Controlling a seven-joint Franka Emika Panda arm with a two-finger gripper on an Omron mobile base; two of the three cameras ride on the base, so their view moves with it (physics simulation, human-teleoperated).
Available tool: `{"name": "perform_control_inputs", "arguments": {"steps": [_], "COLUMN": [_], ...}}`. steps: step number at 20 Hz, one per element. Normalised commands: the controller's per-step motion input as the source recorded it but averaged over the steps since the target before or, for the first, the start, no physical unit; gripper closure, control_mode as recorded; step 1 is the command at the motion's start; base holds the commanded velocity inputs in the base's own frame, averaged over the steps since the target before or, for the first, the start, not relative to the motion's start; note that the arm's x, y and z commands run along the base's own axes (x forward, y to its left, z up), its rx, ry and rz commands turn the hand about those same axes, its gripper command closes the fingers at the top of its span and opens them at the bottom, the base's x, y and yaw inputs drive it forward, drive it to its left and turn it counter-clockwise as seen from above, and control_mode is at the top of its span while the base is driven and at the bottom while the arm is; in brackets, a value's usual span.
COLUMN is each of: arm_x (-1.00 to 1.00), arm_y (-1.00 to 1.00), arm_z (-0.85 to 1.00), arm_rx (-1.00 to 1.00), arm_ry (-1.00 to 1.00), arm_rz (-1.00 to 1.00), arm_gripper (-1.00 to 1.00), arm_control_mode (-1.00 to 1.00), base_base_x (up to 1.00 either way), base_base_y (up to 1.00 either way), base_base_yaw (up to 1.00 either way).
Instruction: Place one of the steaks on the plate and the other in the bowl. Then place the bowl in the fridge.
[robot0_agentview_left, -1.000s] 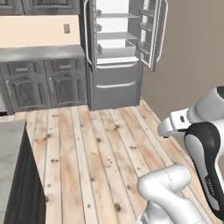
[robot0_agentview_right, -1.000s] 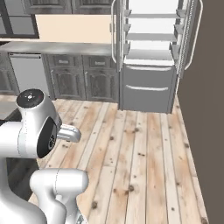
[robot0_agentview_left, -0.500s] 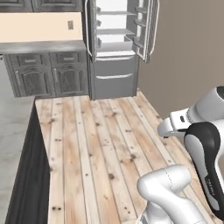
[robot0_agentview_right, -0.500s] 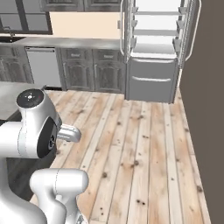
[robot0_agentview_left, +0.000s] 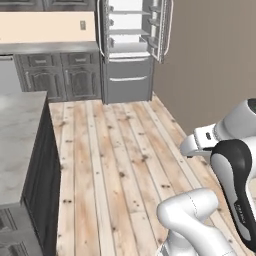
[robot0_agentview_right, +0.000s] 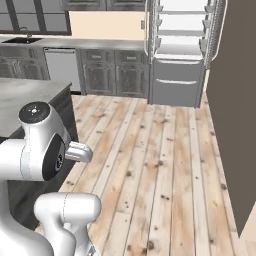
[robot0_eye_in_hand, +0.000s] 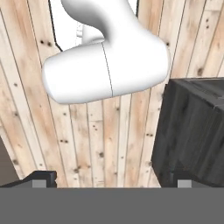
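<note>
The fridge (robot0_agentview_left: 131, 47) stands at the far end of the wooden floor with both upper doors swung open, white shelves showing and two grey drawers below; the right base view has the fridge (robot0_agentview_right: 182, 50) at its upper right. In the hand view my gripper (robot0_eye_in_hand: 113, 179) points down at the floor planks, its dark fingertips (robot0_eye_in_hand: 43, 177) wide apart with nothing between them, so it is open. The steaks, the plate and the bowl are out of view.
A grey-topped island counter (robot0_agentview_left: 20, 145) with dark sides runs along the left, also seen as the island counter (robot0_agentview_right: 30, 92) and its dark corner (robot0_eye_in_hand: 192, 131) close to the hand. Dark cabinets (robot0_agentview_left: 60, 75) line the back wall. A brown wall (robot0_agentview_right: 235, 125) closes the right.
The whole picture has shifted: the base has driven back from the fridge, which now looks smaller, and more of the island counter has come into view on the left. The arm's pose is unchanged.
</note>
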Motion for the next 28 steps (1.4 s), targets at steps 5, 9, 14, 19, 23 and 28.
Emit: {"name": "perform_control_inputs", "arguments": {"steps": [5, 9, 14, 19, 23, 28], "arm_x": [0.0, 0.0, 0.0, 0.0, 0.0, 0.0], "arm_y": [0.0, 0.0, 0.0, 0.0, 0.0, 0.0], "arm_z": [0.0, 0.0, 0.0, 0.0, 0.0, 0.0], "arm_rx": [0.0, 0.0, 0.0, 0.0, 0.0, 0.0], "arm_ry": [0.0, 0.0, 0.0, 0.0, 0.0, 0.0], "arm_rz": [0.0, 0.0, 0.0, 0.0, 0.0, 0.0], "arm_gripper": [-1.0, -1.0, -1.0, -1.0, -1.0, -1.0], "arm_control_mode": [1.0, 1.0, 1.0, 1.0, 1.0, 1.0], "base_base_x": [-0.86, -0.69, -0.37, -0.16, -0.1, -0.04], "base_base_y": [0.27, 0.47, 0.66, 0.71, 0.66, 0.58], "base_base_yaw": [0.01, 0.0, 0.0, 0.0, 0.0, 0.0]}}
